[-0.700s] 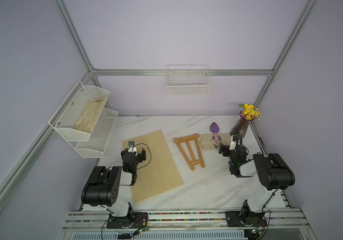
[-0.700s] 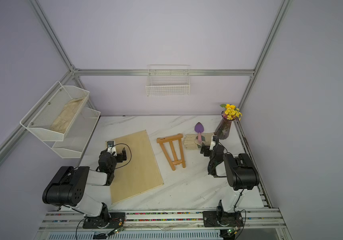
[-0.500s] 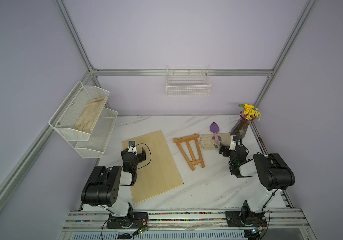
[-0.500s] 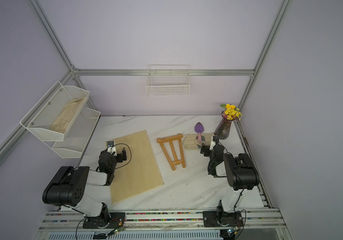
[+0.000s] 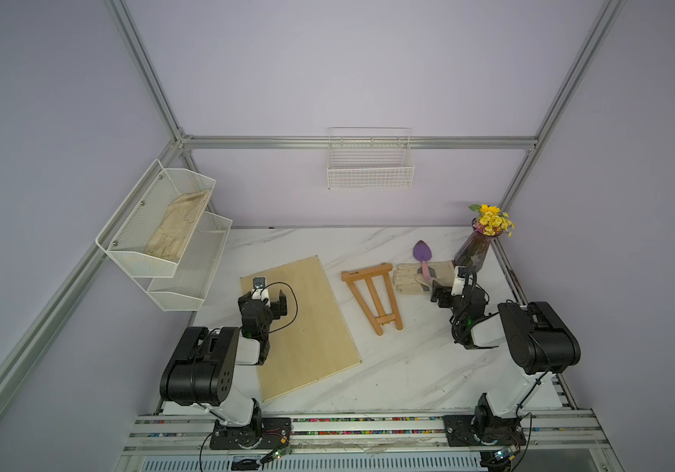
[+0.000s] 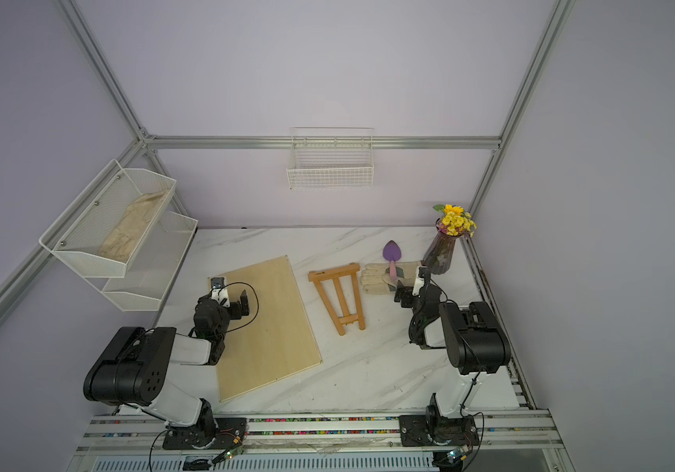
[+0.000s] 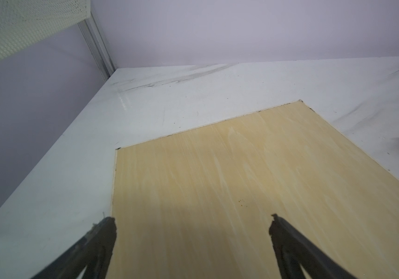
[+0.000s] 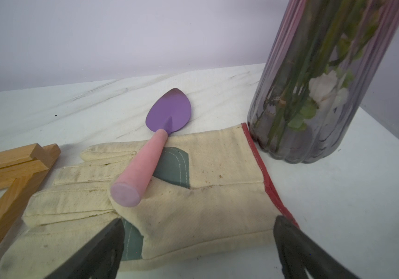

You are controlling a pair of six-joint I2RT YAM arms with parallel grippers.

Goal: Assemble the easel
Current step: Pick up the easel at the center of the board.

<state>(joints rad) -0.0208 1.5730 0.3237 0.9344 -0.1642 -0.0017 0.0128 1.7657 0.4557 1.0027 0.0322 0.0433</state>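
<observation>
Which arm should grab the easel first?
Probably right: the right pincer, open, sits nearer the easel, whose end shows in its wrist view. The left pincer hangs open over the board, farther off.

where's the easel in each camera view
In a top view: easel lies flat, between board and glove.
In a top view: easel, same spot.
Left wrist: only a sliver at the right frame edge, beyond the board.
Right wrist: easel cut off at the frame edge, by the glove's fingertips.
Landmark: the glove, in all but left wrist.
</observation>
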